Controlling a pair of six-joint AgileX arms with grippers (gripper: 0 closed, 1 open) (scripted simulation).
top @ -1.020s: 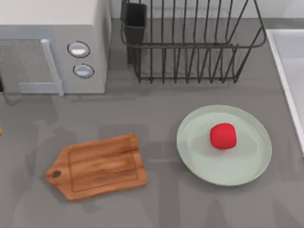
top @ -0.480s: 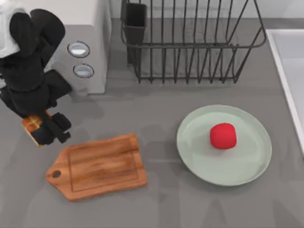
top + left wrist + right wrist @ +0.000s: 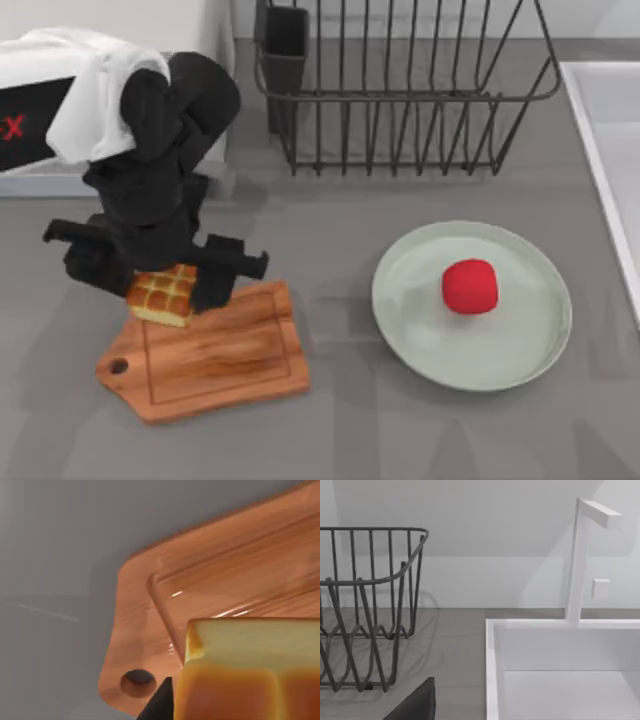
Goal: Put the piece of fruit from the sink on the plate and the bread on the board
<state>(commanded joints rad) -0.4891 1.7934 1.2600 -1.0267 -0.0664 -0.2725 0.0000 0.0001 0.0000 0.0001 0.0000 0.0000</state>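
My left gripper (image 3: 163, 293) is shut on the bread (image 3: 162, 295), a golden-brown scored bun, and holds it over the far left corner of the wooden board (image 3: 230, 350). In the left wrist view the bread (image 3: 250, 675) hangs close above the board (image 3: 210, 580), near its handle hole. The red piece of fruit (image 3: 470, 286) lies on the pale green plate (image 3: 420, 330) at the right. The sink (image 3: 610, 140) runs along the table's right edge; the right wrist view shows its basin (image 3: 560, 660).
A black wire dish rack (image 3: 400, 90) stands at the back middle, also seen as the rack (image 3: 365, 605) in the right wrist view. A microwave (image 3: 215, 40) sits behind my left arm. A white faucet (image 3: 580, 560) rises at the sink's back.
My left arm has carried the bread rightward and toward the front, from beside the microwave to above the board's far left corner. The fruit and plate have not moved.
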